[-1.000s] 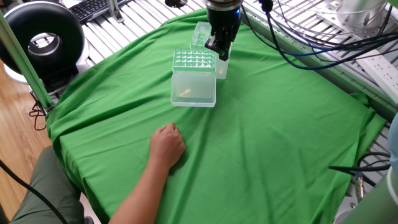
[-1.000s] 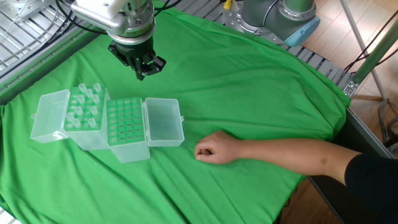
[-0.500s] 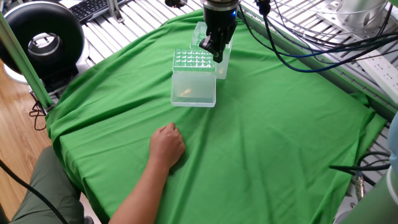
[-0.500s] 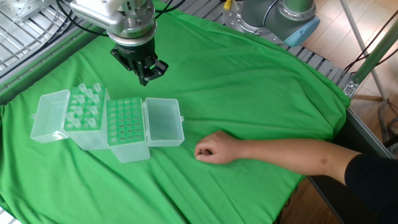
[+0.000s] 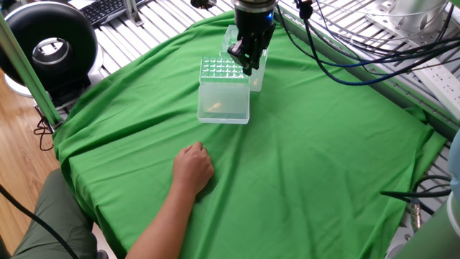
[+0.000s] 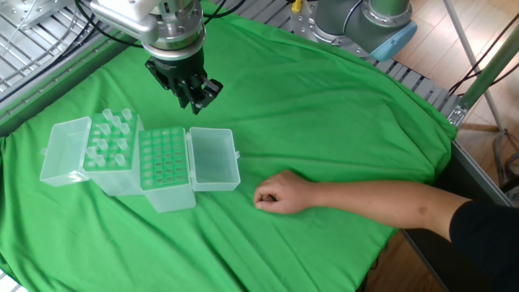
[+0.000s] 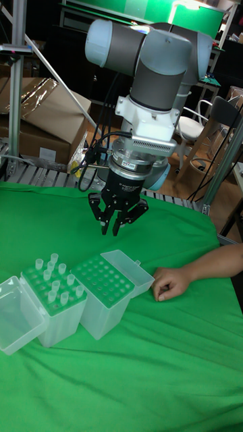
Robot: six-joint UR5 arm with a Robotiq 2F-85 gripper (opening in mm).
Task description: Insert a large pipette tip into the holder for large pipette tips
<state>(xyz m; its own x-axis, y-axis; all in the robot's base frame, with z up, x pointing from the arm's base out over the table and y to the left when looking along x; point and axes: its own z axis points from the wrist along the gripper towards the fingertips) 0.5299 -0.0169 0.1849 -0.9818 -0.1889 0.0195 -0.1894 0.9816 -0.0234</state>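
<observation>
Misalignment is the likely fault: the gripper [image 7: 113, 229] hangs above the holder for large pipette tips [image 7: 104, 285] (lid open), fingers nearly together; whether they pinch a tip I cannot tell. A tilted tip could miss its hole, or the person's hand [image 7: 170, 283] nearby could interfere.

Even, bright overhead light, soft shadows, sharp focus; the tall fixed view's background is dim.

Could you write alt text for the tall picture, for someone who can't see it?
A grey robot arm's black claw hangs over a green cloth, above two translucent plastic boxes with grid tops: the taller one shows empty holes, the shorter one holds clear tips. A person's fist rests nearby.
</observation>
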